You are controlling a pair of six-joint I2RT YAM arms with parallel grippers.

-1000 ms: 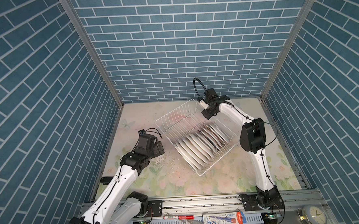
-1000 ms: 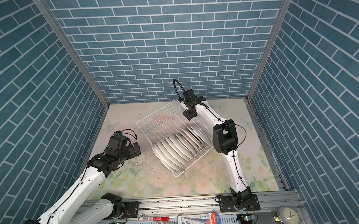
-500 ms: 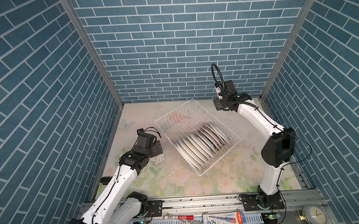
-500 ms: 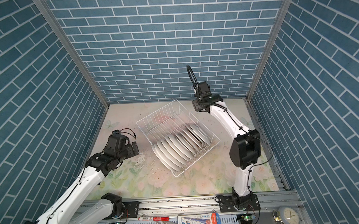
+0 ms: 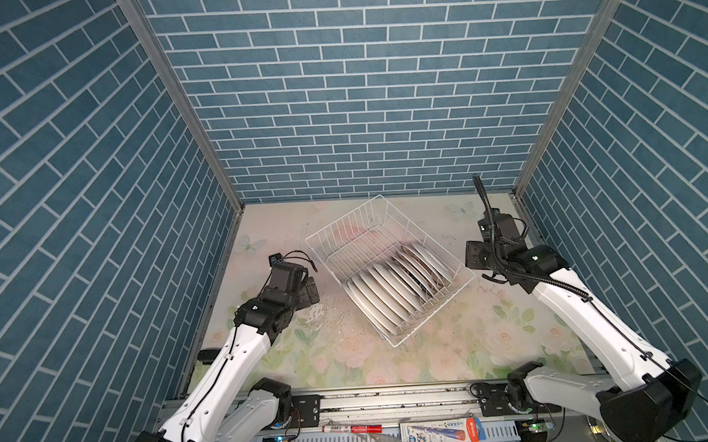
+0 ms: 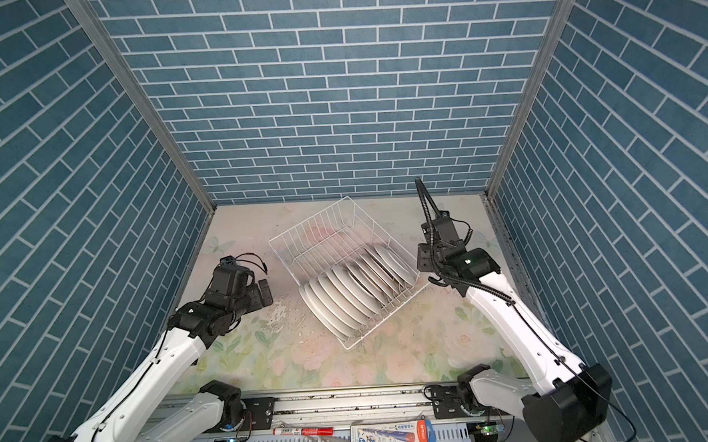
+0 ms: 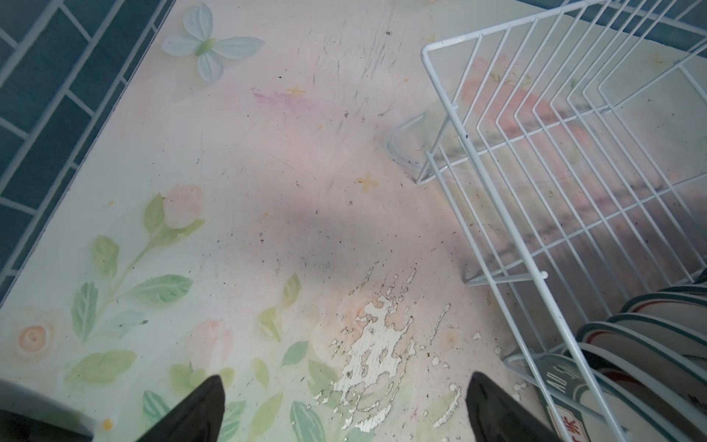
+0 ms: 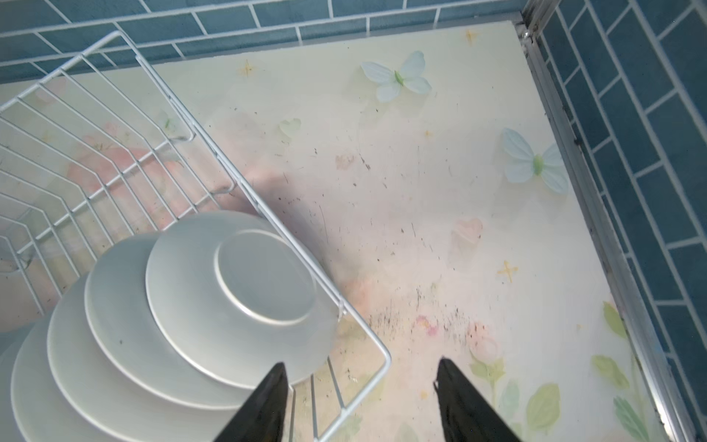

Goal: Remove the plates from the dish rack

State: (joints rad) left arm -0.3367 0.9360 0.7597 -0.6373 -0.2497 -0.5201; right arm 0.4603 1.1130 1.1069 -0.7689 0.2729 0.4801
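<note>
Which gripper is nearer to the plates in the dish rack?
Right. The right gripper hangs by the dish rack corner, beside the white backs of the plates. The left gripper is over the table, off the rack's opposite side, farther away.

White wire dish rack (image 5: 353, 247); plates (image 5: 389, 288) white-backed, green-rimmed faces; table (image 5: 351, 355) pastel floral; walls (image 5: 357, 84) blue brick

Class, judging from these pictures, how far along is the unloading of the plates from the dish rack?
Done: nothing visible; no plate lies on the table outside the dish rack. In hand: nothing; left gripper and right gripper are open and empty, either side of the rack. Left: the whole row of plates to lift out.
</note>
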